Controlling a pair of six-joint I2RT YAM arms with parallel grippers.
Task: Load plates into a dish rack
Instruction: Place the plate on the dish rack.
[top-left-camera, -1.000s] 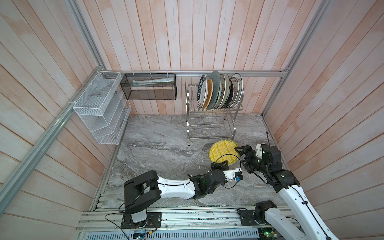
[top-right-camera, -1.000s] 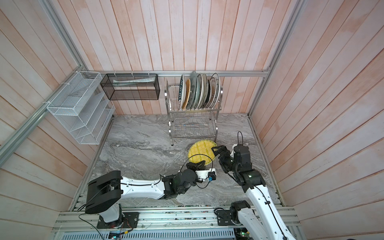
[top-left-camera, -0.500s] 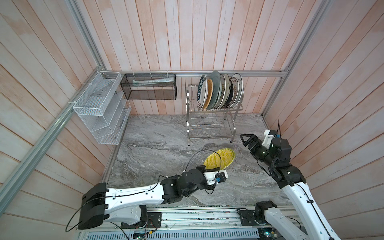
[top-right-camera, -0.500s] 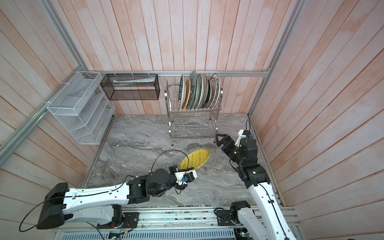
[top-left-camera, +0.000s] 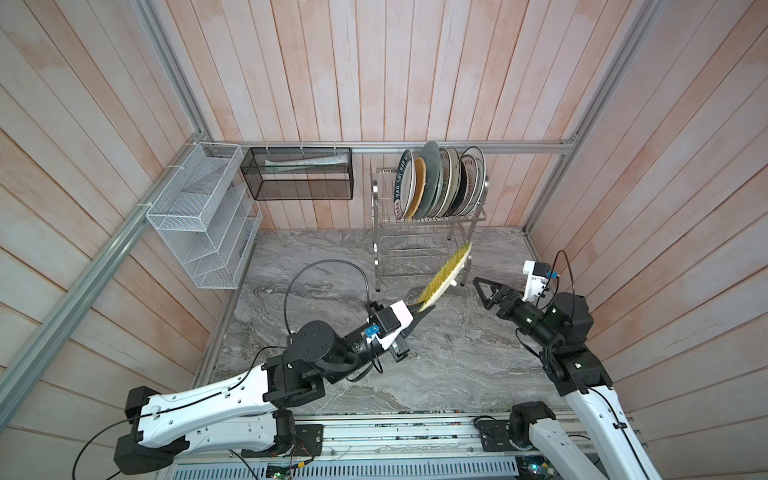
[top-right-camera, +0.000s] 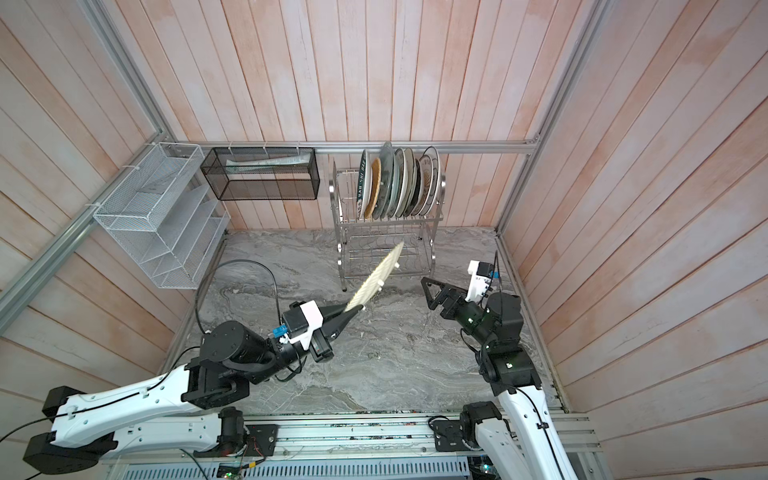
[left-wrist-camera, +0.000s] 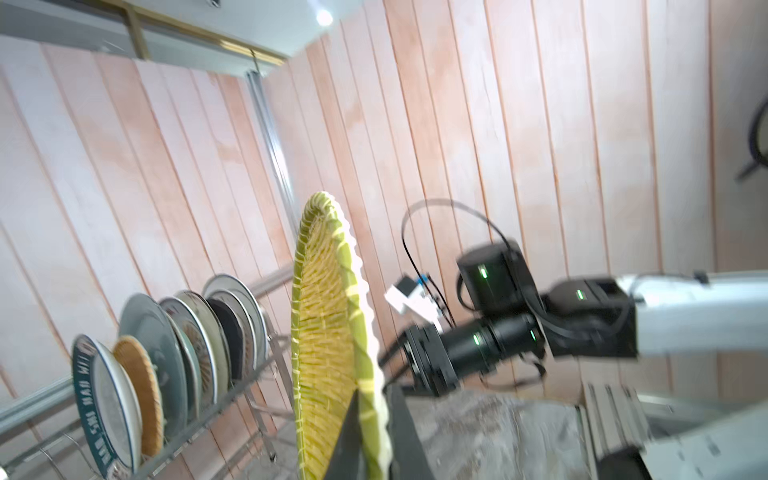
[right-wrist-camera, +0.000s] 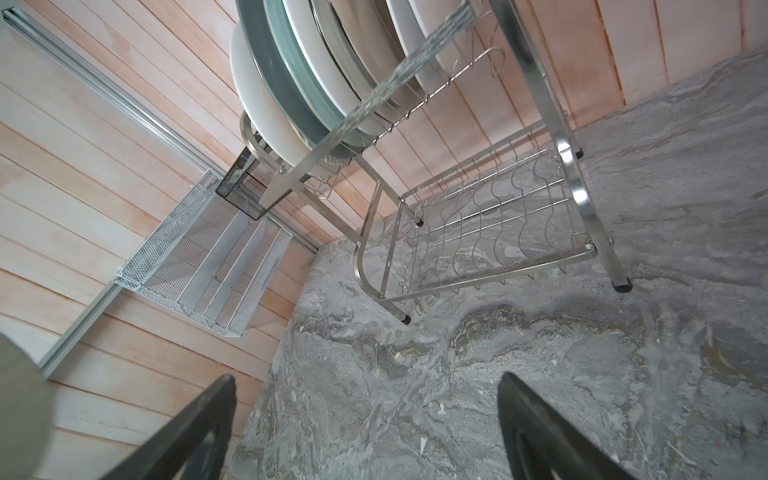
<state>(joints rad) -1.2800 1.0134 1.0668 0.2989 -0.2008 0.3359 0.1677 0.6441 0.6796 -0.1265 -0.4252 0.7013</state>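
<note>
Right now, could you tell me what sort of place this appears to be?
Probably a mock kitchen built as a robot test cell: a steel dish rack of plates on a marble-look counter, plank walls on aluminium framing.

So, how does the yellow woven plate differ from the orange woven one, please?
The yellow woven plate hangs tilted in the air, its rim pinched by the left gripper; the orange woven plate stands in the upper tier of the dish rack. The yellow plate is yellow-green, the orange plate tan-orange. Both look woven.
</note>
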